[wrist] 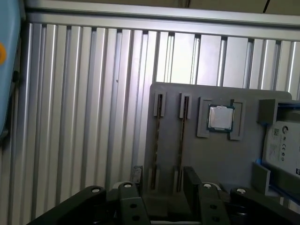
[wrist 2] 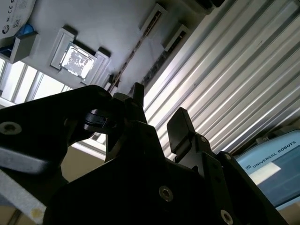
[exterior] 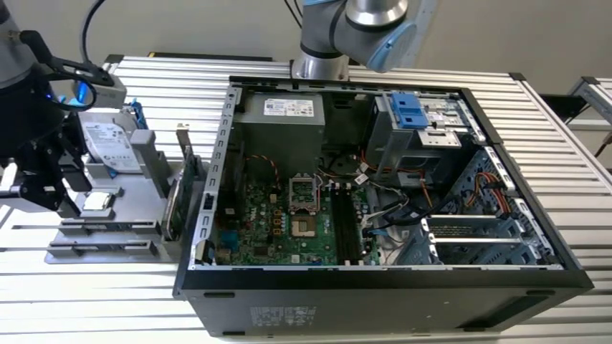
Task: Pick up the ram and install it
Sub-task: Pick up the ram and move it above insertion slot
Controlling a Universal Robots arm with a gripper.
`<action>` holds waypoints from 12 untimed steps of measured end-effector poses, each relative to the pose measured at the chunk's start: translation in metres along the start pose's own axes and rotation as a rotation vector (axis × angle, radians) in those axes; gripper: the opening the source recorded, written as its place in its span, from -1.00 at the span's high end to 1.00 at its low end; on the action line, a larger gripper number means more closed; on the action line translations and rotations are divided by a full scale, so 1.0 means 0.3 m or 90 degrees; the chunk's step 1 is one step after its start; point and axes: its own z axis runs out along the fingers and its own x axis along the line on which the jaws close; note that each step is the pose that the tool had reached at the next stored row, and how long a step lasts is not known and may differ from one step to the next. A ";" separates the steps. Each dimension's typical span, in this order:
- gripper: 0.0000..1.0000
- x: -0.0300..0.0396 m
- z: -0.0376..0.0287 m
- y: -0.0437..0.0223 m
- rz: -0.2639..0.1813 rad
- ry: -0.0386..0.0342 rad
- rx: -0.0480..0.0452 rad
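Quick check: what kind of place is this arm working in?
Probably a robot PC-assembly bench: an open computer case sits on a slatted aluminium table, beside a grey tray holding a hard drive and a CPU.

Ribbed silver aluminium table (exterior: pixel 535 115) against a plain pale grey wall (exterior: pixel 191 29).
Light glares off its slats; a second slatted metal table (exterior: pixel 595 97) stands at the exterior view's right edge.

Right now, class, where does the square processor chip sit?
The processor chip lies at the exterior view's left, in a recess of the grey holder tray, next to the hard drive and left of the open computer case.
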 end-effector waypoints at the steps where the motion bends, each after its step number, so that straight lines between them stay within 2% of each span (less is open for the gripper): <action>1: -1.00 0.000 0.004 0.000 0.000 0.0004 0.0000; 12: -1.00 -0.003 0.038 -0.001 0.000 0.0014 -0.0001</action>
